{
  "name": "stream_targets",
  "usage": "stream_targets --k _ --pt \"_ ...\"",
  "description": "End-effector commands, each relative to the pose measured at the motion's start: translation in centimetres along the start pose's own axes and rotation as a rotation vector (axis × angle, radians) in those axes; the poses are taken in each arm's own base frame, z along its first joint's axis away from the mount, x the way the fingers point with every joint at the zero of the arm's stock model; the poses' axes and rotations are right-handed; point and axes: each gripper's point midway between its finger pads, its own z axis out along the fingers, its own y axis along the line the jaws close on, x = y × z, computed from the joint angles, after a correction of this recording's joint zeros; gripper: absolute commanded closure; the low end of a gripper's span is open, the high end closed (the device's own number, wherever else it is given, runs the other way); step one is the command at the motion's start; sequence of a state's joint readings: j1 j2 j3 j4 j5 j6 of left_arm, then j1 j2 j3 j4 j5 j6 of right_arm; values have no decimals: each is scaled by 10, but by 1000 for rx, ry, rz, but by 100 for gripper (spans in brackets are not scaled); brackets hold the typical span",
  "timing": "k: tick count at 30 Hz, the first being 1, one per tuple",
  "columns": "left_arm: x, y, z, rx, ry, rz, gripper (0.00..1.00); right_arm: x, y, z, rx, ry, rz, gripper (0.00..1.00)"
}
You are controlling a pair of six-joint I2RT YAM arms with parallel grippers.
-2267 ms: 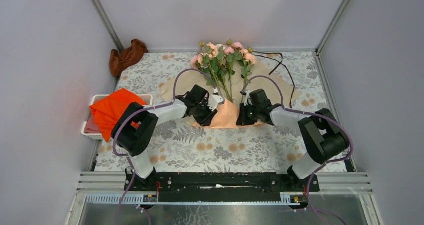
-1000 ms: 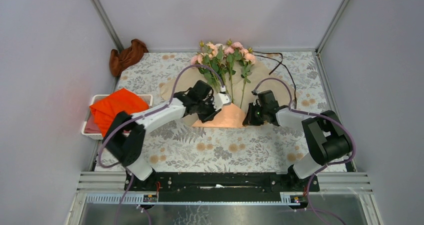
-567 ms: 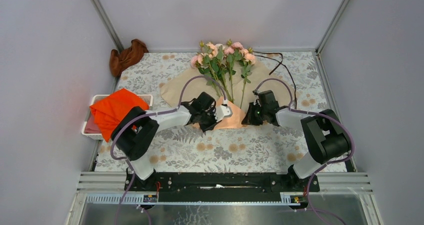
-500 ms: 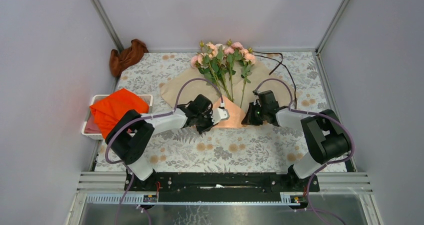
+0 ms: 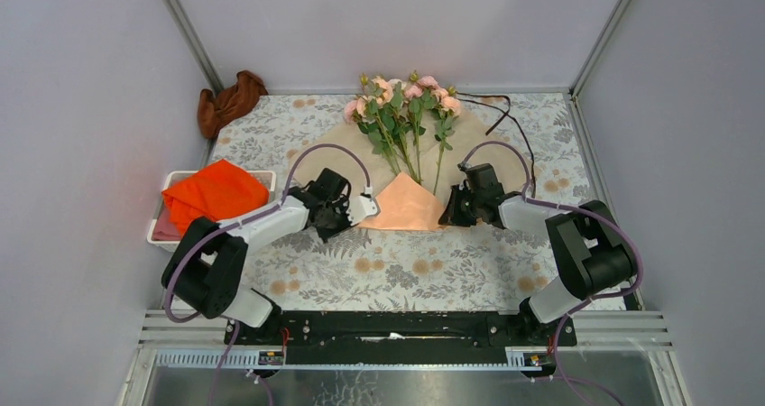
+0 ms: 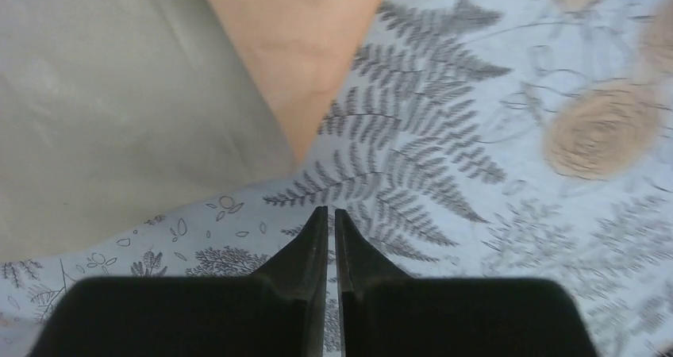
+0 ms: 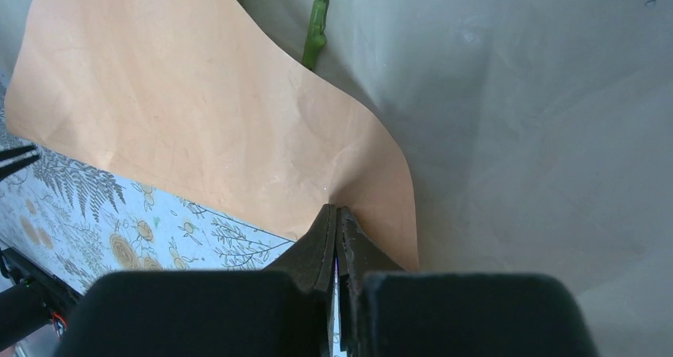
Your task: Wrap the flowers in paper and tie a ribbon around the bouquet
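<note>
Peach paper sits mid-surface. Its near corner is folded up into a triangle, peach side up, and the rest of the sheet shows its duller tan side. You'll see the flowers lying on that tan side, blooms at the far edge near the back wall, stems running toward the arm bases. The stem ends are hidden under the folded flap.

Check your 2 arms, 1 each side of the flap:
- Left gripper: just off the flap's left corner. On the left wrist view the left gripper has its jaws together bar a hairline slit, with nothing between them. The tips are over bare printed cloth, just beside the paper's edge and not on it.
- Right gripper: at the flap's right corner. On the right wrist view the right gripper has its jaws pressed together on the paper's near edge, and the sheet puckers right at the tips. 1 green stem runs under the flap above.

Ribbon: loose at the far right, past the blooms, trailing along the paper's right side. Neither arm touches it.

Off to the left you have a brown cloth in the far corner and a bright orange cloth piled on a white tray.
</note>
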State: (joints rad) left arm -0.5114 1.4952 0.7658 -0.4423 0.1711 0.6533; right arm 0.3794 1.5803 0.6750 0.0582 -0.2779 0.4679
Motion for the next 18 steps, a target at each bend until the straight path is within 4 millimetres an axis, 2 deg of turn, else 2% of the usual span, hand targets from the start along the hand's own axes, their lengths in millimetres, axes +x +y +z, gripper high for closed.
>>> stream_targets --k 1,4,6,10,12,14,16,18 --pt "-42 -22 -30 121 -102 47 87 38 -48 1 194 118 -4 100" --pt "-100 -14 -32 87 -236 39 87 37 -45 3 181 120 11 100" --pt "-135 1 -28 30 -313 1 87 36 -44 2 180 111 18 100" --pt "-183 42 -6 -95 -395 -164 87 35 -46 -1 196 97 30 100" --pt "-203 50 7 -84 -402 -214 87 36 -48 -1 207 100 41 99" --pt "-215 45 24 -54 -393 -231 86 37 -49 -2 214 98 49 98" --pt "-221 35 37 -19 -385 -216 85 38 -50 -4 221 98 56 97" --pt "-219 27 49 7 -363 -209 84 38 -51 -8 235 96 58 96"
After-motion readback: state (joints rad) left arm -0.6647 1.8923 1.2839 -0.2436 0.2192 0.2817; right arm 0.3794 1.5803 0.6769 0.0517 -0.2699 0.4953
